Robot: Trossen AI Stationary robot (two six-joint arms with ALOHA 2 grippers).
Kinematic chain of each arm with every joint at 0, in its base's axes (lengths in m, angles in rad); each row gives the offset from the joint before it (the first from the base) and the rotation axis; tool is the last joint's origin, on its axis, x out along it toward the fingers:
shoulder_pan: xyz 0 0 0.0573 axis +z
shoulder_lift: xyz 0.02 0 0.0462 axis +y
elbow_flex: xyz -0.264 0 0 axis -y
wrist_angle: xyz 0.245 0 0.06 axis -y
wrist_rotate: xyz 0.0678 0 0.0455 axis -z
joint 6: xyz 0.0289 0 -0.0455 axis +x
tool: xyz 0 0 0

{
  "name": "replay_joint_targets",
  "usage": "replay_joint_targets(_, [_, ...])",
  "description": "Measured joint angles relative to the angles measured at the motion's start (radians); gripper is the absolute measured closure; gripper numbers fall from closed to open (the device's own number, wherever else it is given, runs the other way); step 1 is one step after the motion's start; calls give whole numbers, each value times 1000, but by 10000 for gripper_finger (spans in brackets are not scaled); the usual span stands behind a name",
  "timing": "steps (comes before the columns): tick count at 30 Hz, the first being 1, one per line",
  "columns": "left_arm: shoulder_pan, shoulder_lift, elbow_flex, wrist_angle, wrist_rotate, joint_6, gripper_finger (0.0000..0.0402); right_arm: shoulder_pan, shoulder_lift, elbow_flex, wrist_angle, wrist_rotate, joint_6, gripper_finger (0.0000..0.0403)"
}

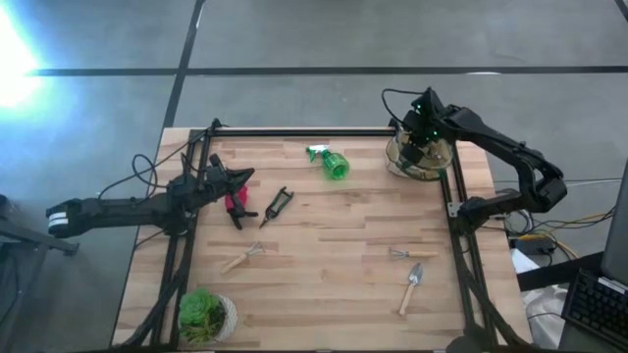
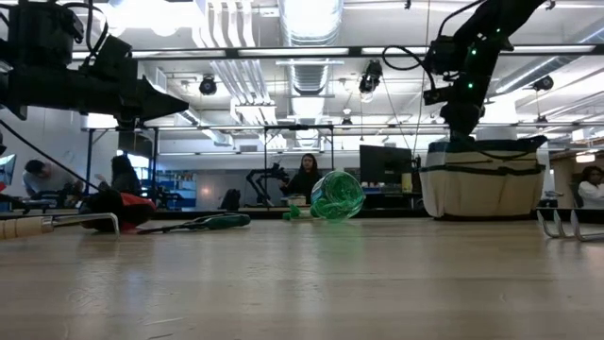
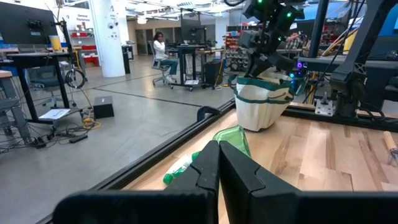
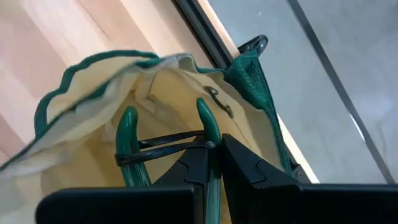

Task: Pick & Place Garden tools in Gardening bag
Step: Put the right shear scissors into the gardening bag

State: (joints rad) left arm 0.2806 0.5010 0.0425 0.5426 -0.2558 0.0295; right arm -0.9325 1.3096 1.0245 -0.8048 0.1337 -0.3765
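- Right claw (image 4: pixel 214 163) inside bag (image 1: pixel 420 162), clenched on green-handled shears (image 4: pixel 205 134) (far right counter (image 1: pixel 334 275) corner).
- Left claw (image 1: pixel 245 176) clenched empty above red-handled tool (image 1: pixel 235 203).

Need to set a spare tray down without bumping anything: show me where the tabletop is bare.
Bare wood runs between the black pruners and the gardening bag, south of the green spray bottle. Also clear: the strip between the wooden-handled fork and the rake. Crowded around the left gripper and the red-handled tool.
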Motion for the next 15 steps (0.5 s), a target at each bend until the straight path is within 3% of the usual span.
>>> replay_joint_targets(15, [0,0,0,-1,0,0,387,1,100,-8,2,-2,2,385])
